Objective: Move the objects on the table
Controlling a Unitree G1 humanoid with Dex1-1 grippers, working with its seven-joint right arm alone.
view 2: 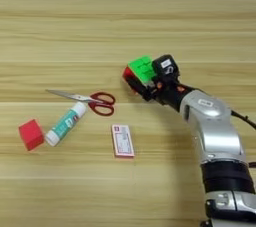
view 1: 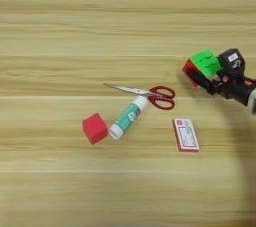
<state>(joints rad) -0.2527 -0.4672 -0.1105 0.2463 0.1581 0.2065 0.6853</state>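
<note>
A puzzle cube (view 1: 205, 61) with a green top and a red side is held tilted above the right of the table (view 1: 60, 31). My right gripper (view 2: 145, 74) is shut on it, one black finger along its near side and the other behind it. The silver forearm (view 2: 212, 126) comes up from the bottom right. Left of the gripper lie red-handled scissors (view 1: 159, 95), blades pointing left. A white-teal glue stick (view 1: 128, 117) lies slantwise below them, and a plain red cube (view 1: 95, 128) rests beside its cap end. A flat red-edged card box (view 1: 186, 134) lies nearer the front.
The small things are grouped in the middle of the table, a hand's width or more from the gripper. Bare wood stretches along the back and the front.
</note>
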